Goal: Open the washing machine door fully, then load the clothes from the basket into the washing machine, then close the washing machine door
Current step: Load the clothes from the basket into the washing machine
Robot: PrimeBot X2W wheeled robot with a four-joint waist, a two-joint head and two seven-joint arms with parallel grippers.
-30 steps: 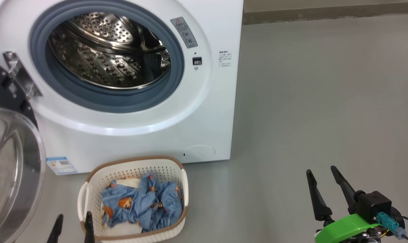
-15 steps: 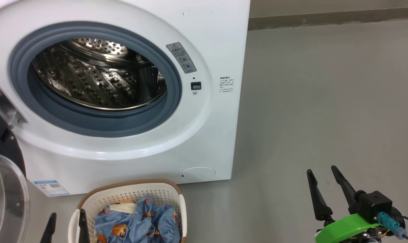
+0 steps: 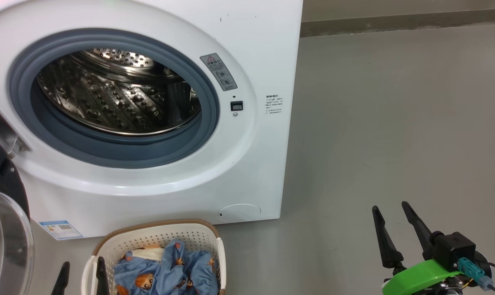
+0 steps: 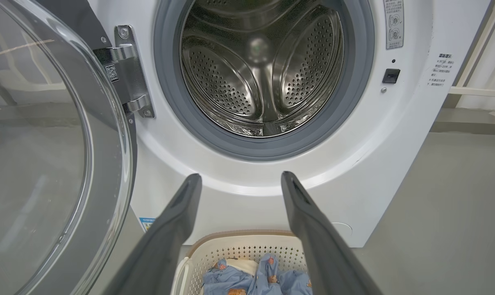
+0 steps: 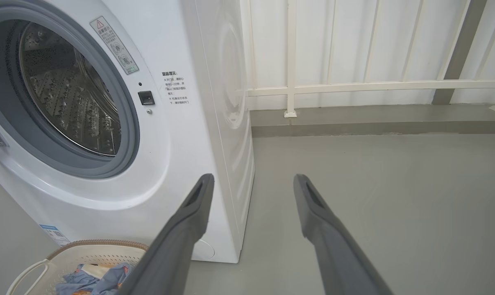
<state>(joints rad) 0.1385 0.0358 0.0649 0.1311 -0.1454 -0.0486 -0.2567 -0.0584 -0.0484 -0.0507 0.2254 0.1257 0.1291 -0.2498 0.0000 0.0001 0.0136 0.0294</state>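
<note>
Smooth grey floor (image 5: 374,196) — white railing (image 5: 354,87) along a low grey kerb (image 5: 374,119)

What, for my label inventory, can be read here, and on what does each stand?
"温馨提示:" heads the printed notice on the washing machine front; its smaller lines are unreadable.
Grey sticker: red warning triangle; text too small.
Blue sticker, low on the front: blurred.
Hinge tag: a square code, no words.

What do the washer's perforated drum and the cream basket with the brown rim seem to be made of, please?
The perforated drum looks like polished steel: mirror-like reflections. The cream perforated basket seems matte moulded plastic, with even holes; its brown rim looks woven, possibly plastic too.
</note>
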